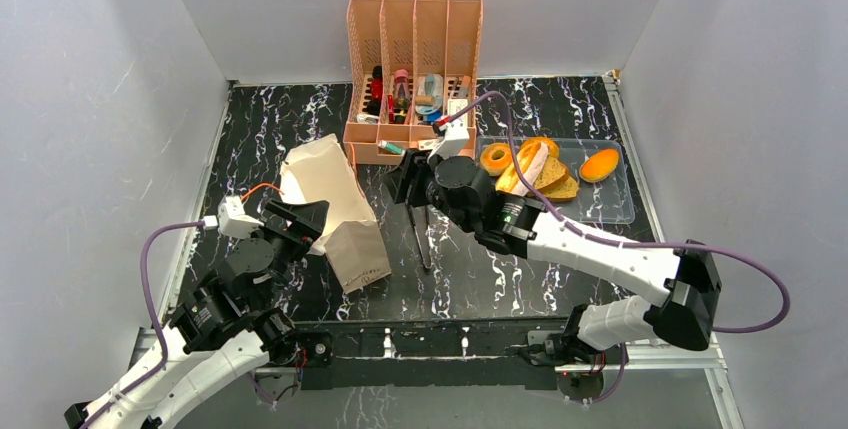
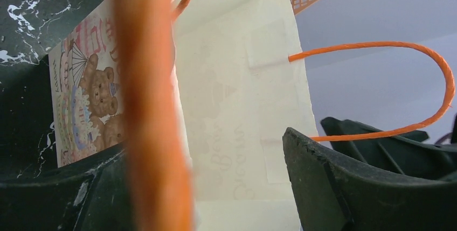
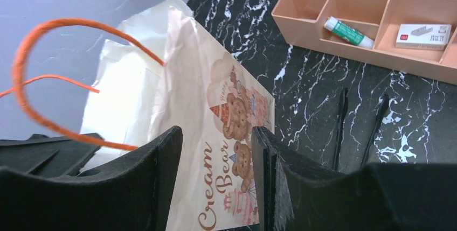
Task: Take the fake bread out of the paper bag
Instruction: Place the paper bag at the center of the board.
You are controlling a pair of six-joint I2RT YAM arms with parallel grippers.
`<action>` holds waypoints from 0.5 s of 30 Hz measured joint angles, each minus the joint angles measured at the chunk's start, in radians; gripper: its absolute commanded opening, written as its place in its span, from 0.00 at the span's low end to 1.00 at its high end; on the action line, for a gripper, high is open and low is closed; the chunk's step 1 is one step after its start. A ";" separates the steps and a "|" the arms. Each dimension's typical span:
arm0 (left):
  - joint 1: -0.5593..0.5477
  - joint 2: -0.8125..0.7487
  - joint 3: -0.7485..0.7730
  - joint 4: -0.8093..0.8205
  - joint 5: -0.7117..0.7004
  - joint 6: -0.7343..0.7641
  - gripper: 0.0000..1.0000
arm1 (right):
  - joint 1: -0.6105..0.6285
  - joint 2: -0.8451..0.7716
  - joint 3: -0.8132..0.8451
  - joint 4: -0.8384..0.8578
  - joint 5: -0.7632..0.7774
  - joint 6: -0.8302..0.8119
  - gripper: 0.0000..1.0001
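The cream paper bag (image 1: 335, 199) lies on the black marble table, its bear-printed face (image 3: 237, 118) turned toward my right arm and its orange cord handles (image 2: 431, 64) at the far-left end. My left gripper (image 1: 300, 217) is open at the bag's left side. Its jaws (image 2: 215, 177) stand wide, with a bag panel (image 2: 237, 107) and a blurred cord (image 2: 148, 112) in front of them. My right gripper (image 1: 405, 184) hovers open just right of the bag, nothing between its fingers (image 3: 215, 134). Fake bread (image 1: 535, 169) and an orange bun (image 1: 598, 164) lie in a clear tray (image 1: 620, 211).
A peach desk organiser (image 1: 412, 79) with small items stands at the back centre, close behind the bag and my right gripper. A pair of thin black tongs lies on the table under the right arm. Grey walls close in on three sides.
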 measured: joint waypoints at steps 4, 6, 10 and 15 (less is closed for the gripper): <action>0.000 0.000 0.000 -0.010 -0.010 0.000 0.82 | 0.042 -0.025 0.023 -0.030 0.035 -0.020 0.48; 0.000 0.000 0.000 -0.013 -0.015 0.000 0.82 | 0.078 -0.026 0.043 -0.053 0.054 -0.030 0.48; 0.000 0.000 0.000 -0.013 -0.018 0.003 0.82 | 0.144 -0.020 0.090 -0.102 0.082 -0.057 0.47; 0.000 0.001 0.000 -0.012 -0.018 0.008 0.82 | 0.193 0.036 0.174 -0.146 0.116 -0.090 0.48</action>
